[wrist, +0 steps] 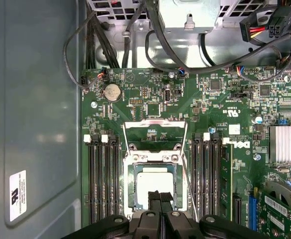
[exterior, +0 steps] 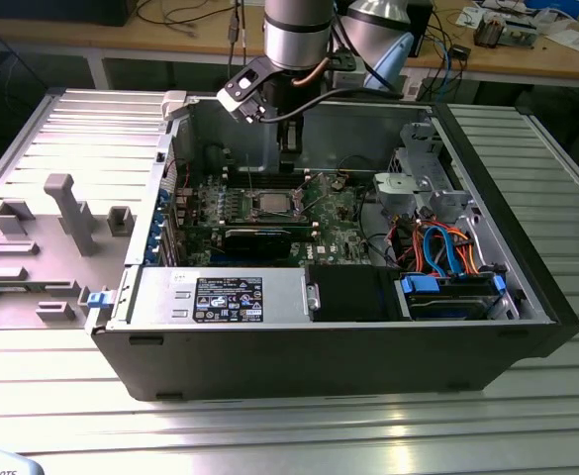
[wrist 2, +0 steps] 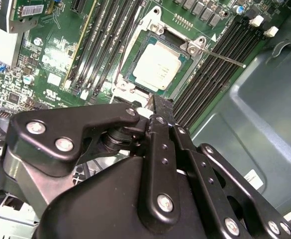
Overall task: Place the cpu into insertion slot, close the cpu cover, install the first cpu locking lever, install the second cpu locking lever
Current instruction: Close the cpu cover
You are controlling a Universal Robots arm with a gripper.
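Exterior view: on the ribbed silver metal table (exterior: 269, 435) sits an open dark desktop computer case (exterior: 319, 356), with the robot arm reaching down into it.

In the first wrist view the green circuit board (wrist: 220, 109) carries the insertion slot (wrist: 132, 186), a square socket with a silver rim. The black gripper (wrist: 160, 195) hangs over one edge of that slot, fingers drawn almost together with nothing seen between them. The cpu cover (wrist: 155, 123), a thin silver frame plate with a square window, is swung up off the slot on the side away from the gripper. The cpu (wrist: 152, 181), a small flat square chip with a dull silver top, lies seated inside the slot. In the second wrist view a thin silver wire locking lever (wrist 2: 225, 58) juts out beside the slot, unlatched. As I judge it, the first step is done, while the cover and both levers are left.
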